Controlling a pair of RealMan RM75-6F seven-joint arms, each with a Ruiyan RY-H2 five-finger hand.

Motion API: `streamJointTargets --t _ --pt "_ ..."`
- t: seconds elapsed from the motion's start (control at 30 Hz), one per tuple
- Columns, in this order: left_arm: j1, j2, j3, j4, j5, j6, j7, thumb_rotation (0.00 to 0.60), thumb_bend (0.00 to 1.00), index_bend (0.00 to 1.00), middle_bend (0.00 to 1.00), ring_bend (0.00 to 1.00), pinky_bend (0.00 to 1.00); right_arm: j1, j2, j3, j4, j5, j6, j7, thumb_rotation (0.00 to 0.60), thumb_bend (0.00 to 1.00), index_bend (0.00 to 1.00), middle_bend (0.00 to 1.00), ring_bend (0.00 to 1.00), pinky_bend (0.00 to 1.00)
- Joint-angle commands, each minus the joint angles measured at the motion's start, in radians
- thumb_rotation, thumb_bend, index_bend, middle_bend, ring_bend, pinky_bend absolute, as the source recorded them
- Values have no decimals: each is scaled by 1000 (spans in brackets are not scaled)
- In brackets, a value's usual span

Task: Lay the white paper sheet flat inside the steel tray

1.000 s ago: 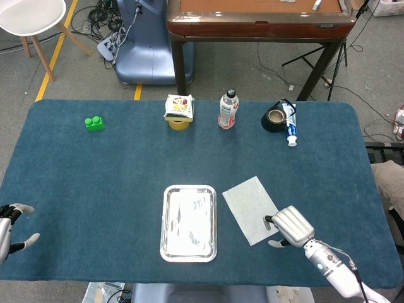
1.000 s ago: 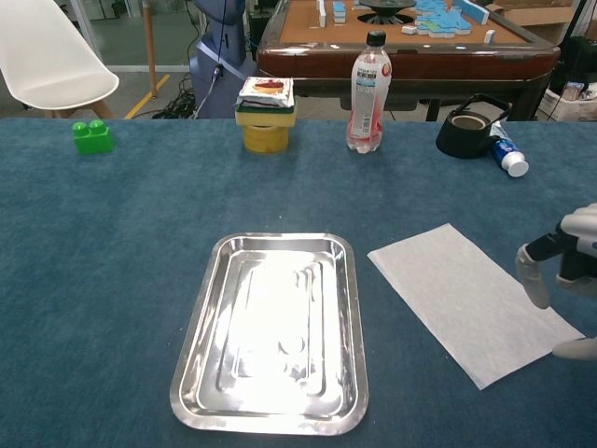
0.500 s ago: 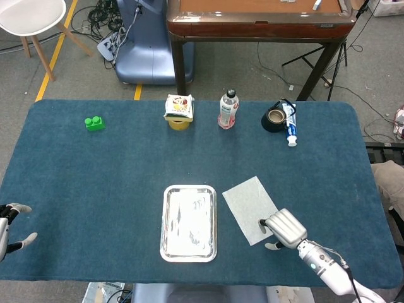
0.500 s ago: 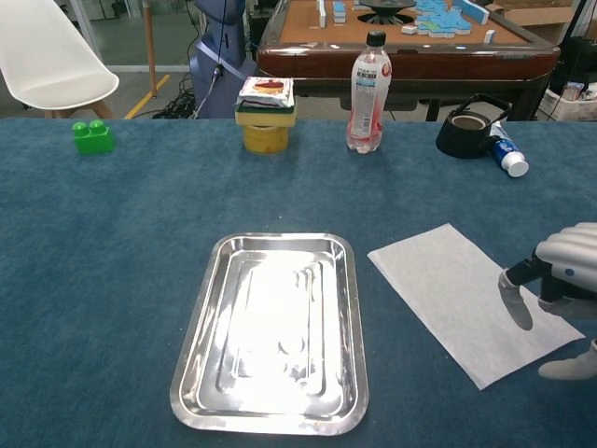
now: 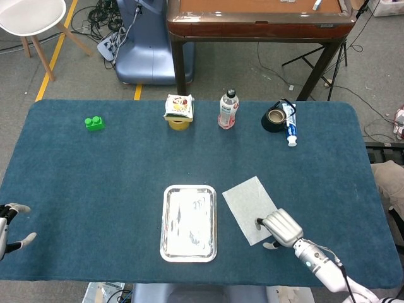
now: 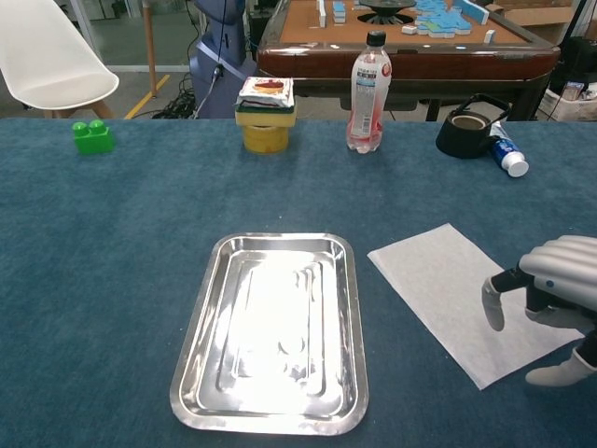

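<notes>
— Right hand [image 6: 546, 303]?
— Over the white paper sheet's [image 6: 457, 297] near corner, fingers curled downward, apart, holding nothing.
— The sheet?
— Flat on the table, beside the steel tray [image 6: 274, 332] — not inside.
— Left hand [image 5: 7, 226]?
— At the table edge, fingers spread.

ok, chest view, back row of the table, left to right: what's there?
green block → yellow tape roll with a packet on top → pink drink bottle → black tape roll → white tube.

The right hand [image 6: 550, 285] moves further in over the near end of the paper sheet [image 6: 457, 294], toward the tray [image 6: 270, 411]
</notes>
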Motion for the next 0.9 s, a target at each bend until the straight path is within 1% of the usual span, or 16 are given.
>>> streamJointTargets --t 0.03,0.67,0.9 --pt "0 0 0 0 -1 0 -1 600 11 410 381 314 472 3 -10 0 11 2 -1 5 600 0 463 1000 1000 1000" --pt "10 14 -5 -9 2 17 -18 600 11 410 381 314 472 7 -85 -5 80 18 12 14 600 0 454 1000 1000 1000" --pt "10 14 -4 -9 2 14 -16 600 12 410 381 314 472 6 -101 1 89 23 29 14 600 0 454 1000 1000 1000"
